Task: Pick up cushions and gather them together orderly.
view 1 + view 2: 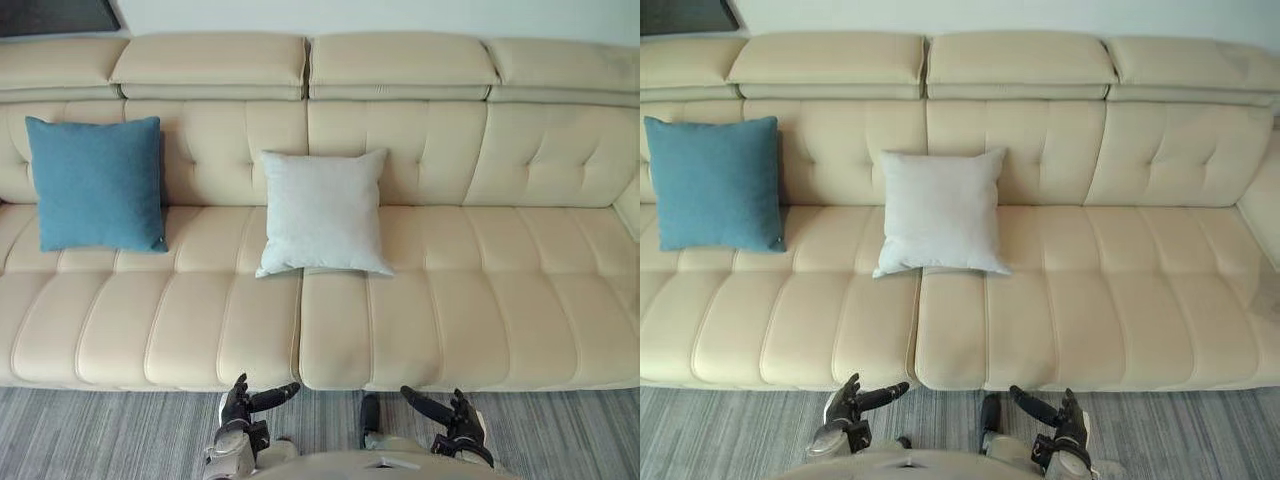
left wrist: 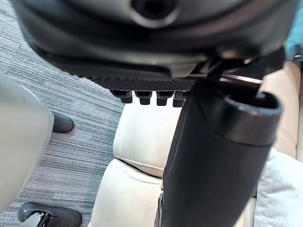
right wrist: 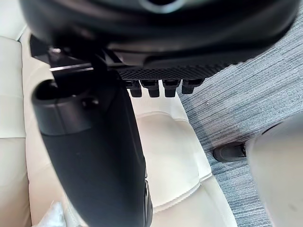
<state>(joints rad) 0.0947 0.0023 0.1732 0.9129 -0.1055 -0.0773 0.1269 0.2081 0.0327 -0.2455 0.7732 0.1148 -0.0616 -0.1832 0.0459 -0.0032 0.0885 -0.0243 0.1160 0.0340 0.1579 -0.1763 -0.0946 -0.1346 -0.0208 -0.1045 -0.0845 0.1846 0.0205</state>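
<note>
Two cushions sit on one long cream sofa [image 1: 480, 300], and two hands hang low in front of it. Neither hand touches a cushion.

The blue cushion [image 1: 95, 183] is square with a matte, slightly rough weave. It stands nearly upright against the backrest at the sofa's left end. The pale cushion [image 1: 322, 213] is square too, grey-white and softer in outline, with its corners drawn to points. It leans back on the backrest near the sofa's middle, its lower edge lying across the seam between two seat sections. The two are well apart, with bare backrest between them.

The left hand [image 1: 240, 403] and right hand [image 1: 455, 420] hover over the grey striped carpet [image 1: 100, 430] just off the seat's front edge. Their thumbs point inward toward each other, and both hands are relaxed and empty.

The head views take in most of the sofa. The left wrist view looks closely along the straight fingers [image 2: 142, 97] and thumb [image 2: 213, 165] to the seat's front edge, with a corner of the pale cushion beside the thumb. The right wrist view gives the same close look at its own fingers [image 3: 156, 87], with seat and carpet beyond.
</note>
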